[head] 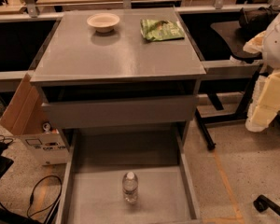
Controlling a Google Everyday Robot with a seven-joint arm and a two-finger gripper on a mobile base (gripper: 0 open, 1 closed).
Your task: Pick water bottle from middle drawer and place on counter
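The water bottle (130, 186) stands upright on the bare floor of the pulled-out middle drawer (163, 190), near its front centre. It is clear plastic with a white cap. The counter (116, 55) is the grey top of the cabinet above it. My arm shows as white and cream parts at the right edge, and my gripper (260, 118) hangs there beside the cabinet. It is higher than the upper drawer, well to the right of the bottle and above it, touching nothing.
A white bowl (103, 22) and a green snack bag (161, 29) lie at the back of the counter. The upper drawer's blank front (119, 111) juts out above the open drawer. A cardboard box (30, 125) and cables are on the left, and black table legs (205, 129) on the right.
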